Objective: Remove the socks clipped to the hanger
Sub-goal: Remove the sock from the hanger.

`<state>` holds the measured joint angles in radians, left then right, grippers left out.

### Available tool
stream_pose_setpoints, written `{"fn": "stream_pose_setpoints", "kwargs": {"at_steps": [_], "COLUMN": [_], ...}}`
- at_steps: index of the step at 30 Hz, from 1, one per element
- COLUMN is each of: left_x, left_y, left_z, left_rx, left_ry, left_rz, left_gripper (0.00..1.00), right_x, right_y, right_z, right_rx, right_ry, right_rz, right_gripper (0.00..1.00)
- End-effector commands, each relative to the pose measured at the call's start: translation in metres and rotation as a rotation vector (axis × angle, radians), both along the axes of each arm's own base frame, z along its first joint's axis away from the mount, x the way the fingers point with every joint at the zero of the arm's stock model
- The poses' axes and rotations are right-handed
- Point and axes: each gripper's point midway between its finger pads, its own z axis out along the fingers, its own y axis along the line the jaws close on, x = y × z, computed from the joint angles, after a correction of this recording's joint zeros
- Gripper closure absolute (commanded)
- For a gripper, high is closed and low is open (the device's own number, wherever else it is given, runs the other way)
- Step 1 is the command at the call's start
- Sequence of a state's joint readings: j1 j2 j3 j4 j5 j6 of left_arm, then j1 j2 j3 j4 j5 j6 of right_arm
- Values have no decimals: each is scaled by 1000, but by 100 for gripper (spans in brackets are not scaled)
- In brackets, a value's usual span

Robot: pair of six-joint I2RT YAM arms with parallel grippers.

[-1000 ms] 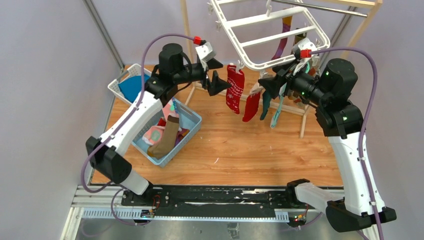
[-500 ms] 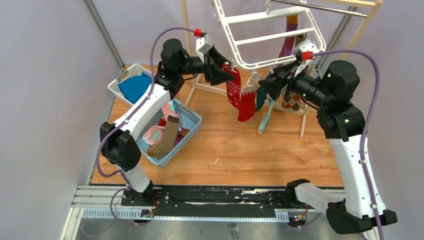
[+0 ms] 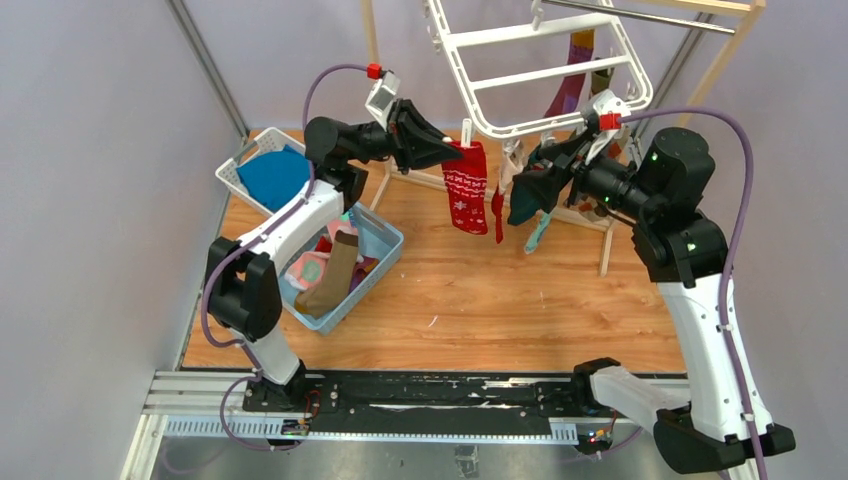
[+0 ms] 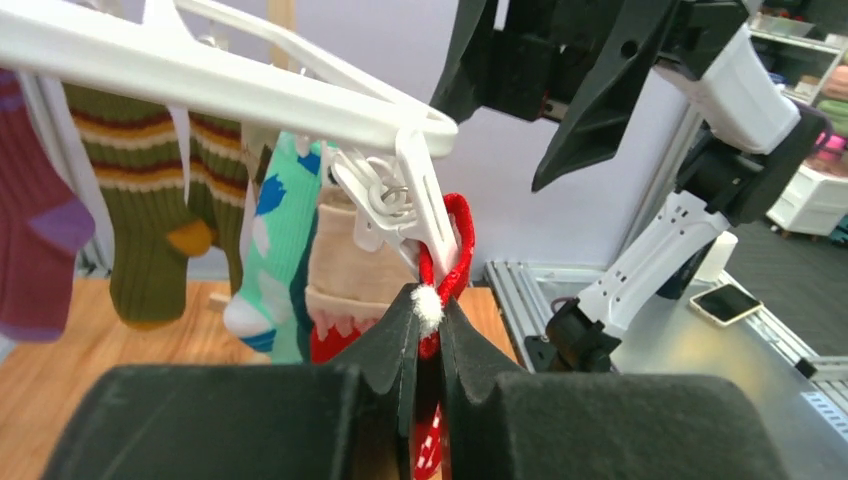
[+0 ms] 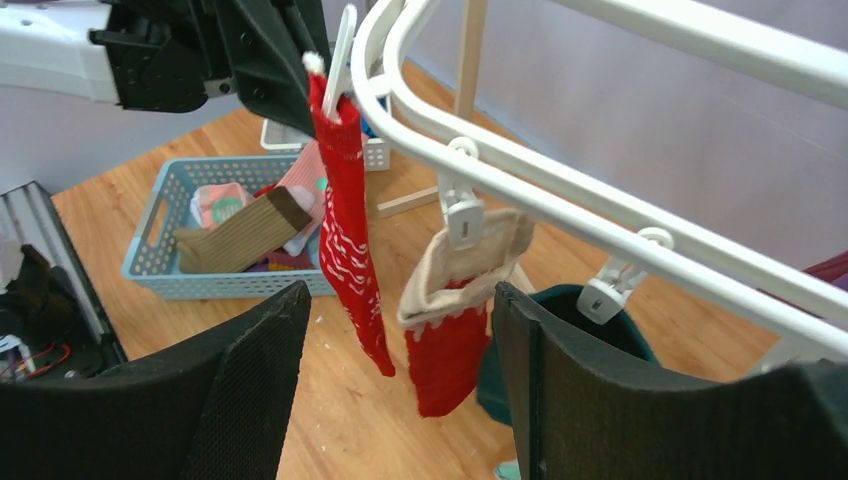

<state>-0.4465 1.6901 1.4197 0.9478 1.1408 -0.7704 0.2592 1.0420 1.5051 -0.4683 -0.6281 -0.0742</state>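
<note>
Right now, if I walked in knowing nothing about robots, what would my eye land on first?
Probably the white hanger tilted high at the back, with colourful socks dangling from its clips. Next, the left gripper pinching the top of a red sock right under its clip, while the right gripper hangs open beside the neighbouring socks. Lower left, a blue basket holds a heap of loose socks.

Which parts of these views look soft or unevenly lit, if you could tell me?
Top external: even, diffuse light, crisp throughout, only faint shadows on the table. Left wrist: the left gripper is a dark, soft foreground mass; the red sock it pinches and the hanger are sharper. Right wrist: the right gripper is dark and blurred along the bottom; the hanger's rail looks bright, nearly washed out.
</note>
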Motion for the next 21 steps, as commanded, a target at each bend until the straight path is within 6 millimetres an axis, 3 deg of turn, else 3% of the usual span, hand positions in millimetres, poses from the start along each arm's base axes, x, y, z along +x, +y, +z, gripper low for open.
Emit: {"fn": "stream_pose_setpoints", "kwargs": {"at_steps": [1, 7, 21], "left_x": [-20, 6, 9], "left_y": [6, 3, 13], "left_z": [25, 14, 11], "left_rx": [-53, 33, 64], "left_ry": [25, 73, 107], "left_rz": [-93, 73, 226], "left_gripper": [93, 98, 100], "right_x": [-21, -24, -40], "right_y": [13, 14, 43], "right_z": [-2, -8, -5], "right_rx": [27, 23, 167], "right_ry": [9, 27, 165], "right_rz": [103, 118, 299], "right_gripper": [32, 32, 32]}}
